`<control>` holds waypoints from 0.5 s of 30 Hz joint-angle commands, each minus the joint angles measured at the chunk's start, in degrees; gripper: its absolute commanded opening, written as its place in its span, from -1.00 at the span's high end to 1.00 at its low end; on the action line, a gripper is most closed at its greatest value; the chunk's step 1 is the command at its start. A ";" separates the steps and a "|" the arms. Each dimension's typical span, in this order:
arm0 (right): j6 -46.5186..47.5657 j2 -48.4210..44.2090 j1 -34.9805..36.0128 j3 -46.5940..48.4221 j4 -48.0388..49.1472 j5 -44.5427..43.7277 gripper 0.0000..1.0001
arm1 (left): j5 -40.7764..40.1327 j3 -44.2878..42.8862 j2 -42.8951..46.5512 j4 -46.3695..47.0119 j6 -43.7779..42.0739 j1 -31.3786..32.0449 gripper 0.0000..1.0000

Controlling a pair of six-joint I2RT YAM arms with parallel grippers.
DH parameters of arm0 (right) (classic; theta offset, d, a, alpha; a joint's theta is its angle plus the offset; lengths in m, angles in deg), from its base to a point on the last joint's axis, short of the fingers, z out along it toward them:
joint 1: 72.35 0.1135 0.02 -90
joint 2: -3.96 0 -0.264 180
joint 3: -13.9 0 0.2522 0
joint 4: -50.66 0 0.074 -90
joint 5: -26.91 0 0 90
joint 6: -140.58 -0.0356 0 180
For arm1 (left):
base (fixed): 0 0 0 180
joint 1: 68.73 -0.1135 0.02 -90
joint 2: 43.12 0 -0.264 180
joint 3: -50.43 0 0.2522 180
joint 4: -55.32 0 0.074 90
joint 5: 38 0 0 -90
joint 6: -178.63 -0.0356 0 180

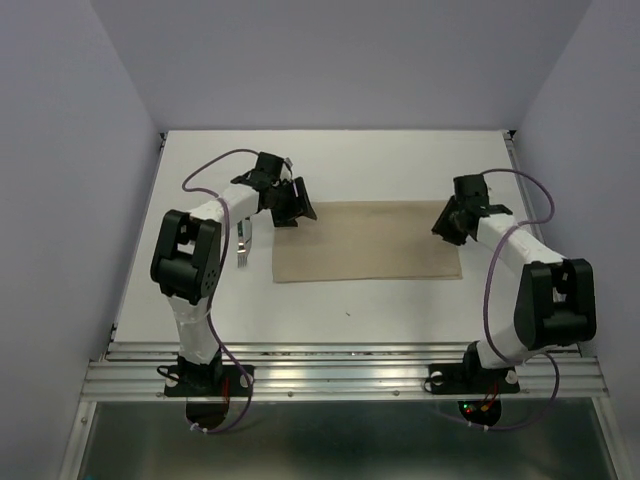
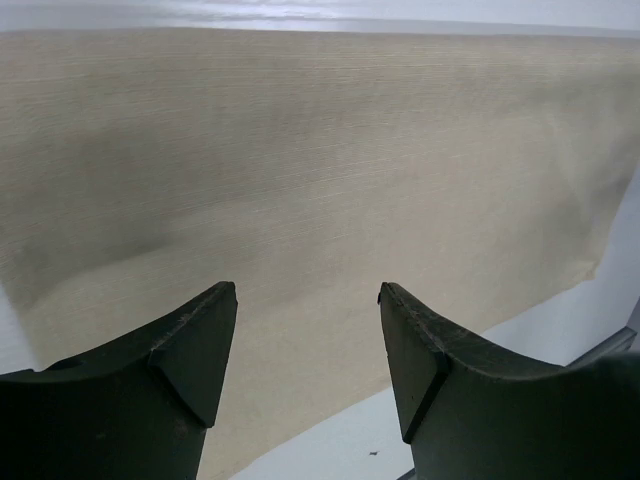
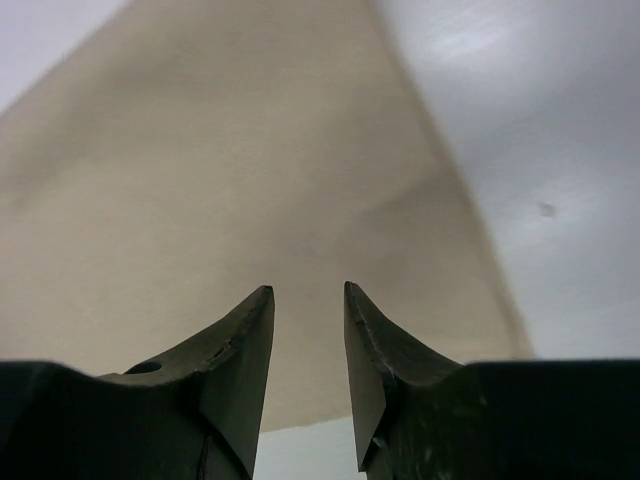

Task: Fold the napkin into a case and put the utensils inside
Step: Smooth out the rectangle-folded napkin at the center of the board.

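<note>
Room: pale lavender walls (image 1: 60, 150) close round a white tabletop (image 1: 400, 310); the arm bases sit at 6 o'clock.
Beige-tan cloth napkin (image 1: 370, 242) (image 2: 300, 150) (image 3: 250, 180): a wide flat rectangle at the table's centre, with its long sides running from 9 to 3 o'clock.
Thin silver metal utensils (image 1: 243, 248): on bare table just beside the napkin's 9 o'clock edge, fork tines toward 6 o'clock, partly hidden by the left arm.
Black two-finger left gripper (image 1: 296, 208) (image 2: 307, 290): at the napkin's 10 o'clock corner, fingers spread wide, nothing between them.
Black two-finger right gripper (image 1: 445, 225) (image 3: 305, 290): at the napkin's 2 o'clock corner, fingers parted by a narrower gap, pinching nothing.
</note>
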 commanded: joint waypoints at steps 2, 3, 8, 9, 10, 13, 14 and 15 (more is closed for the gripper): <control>-3.33 8.54 9.38 8.20 8.59 9.16 0.22 | 2.14 -9.10 -2.91 1.09 1.66 3.71 -0.40; -3.77 10.31 10.17 10.99 9.56 10.76 0.23 | 2.32 -10.25 -4.57 1.70 2.88 3.98 -0.40; -5.88 20.33 13.78 20.15 13.34 17.71 0.31 | 6.53 -14.65 -9.41 11.36 8.42 5.56 -0.40; -5.97 21.83 13.78 21.56 13.52 17.98 0.33 | 7.67 -14.91 -10.12 13.03 9.65 5.65 -0.40; -6.14 24.45 13.78 24.09 13.78 18.33 0.41 | 8.29 -15.44 -10.82 15.31 11.66 5.74 -0.40; -6.84 28.68 14.31 27.62 14.75 20.88 0.55 | 9.18 -17.72 -13.54 19.27 13.96 5.83 -0.40; -6.93 29.65 14.31 28.42 14.84 21.32 0.57 | 9.00 -18.42 -14.25 19.55 14.23 5.91 -0.40; -7.02 30.71 14.31 29.29 14.84 21.76 0.58 | 9.00 -19.13 -15.65 19.64 14.40 5.91 -0.40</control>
